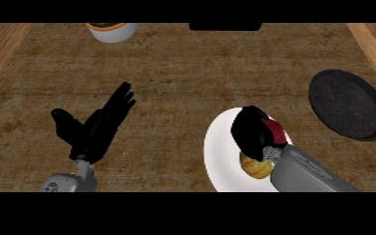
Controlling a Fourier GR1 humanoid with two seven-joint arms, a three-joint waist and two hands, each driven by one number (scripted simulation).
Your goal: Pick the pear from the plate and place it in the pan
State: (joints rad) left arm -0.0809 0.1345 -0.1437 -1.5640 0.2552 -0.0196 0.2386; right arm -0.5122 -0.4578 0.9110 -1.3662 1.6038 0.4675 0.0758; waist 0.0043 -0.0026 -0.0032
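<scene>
You had the right hand (pixel 253 129) over the white plate (pixel 217 144), with its grey forearm coming in from the lower right across the plate's near side. The pear (pixel 254 168) lay on the plate, yellow, at the near part, just beside the wrist and partly hidden by it. The hand showed beyond the pear, further up the plate. Whether that hand was open or closed could not be told from this view. The dark pan (pixel 343 104) stood on the counter to the right of the plate, apart from it. Your left hand (pixel 92 129) rested at the lower left, open, fingers straight and pointing away, thumb out to the left. A white pot (pixel 114 32) with an orange rim stood at the counter's far edge, well apart from both hands.
</scene>
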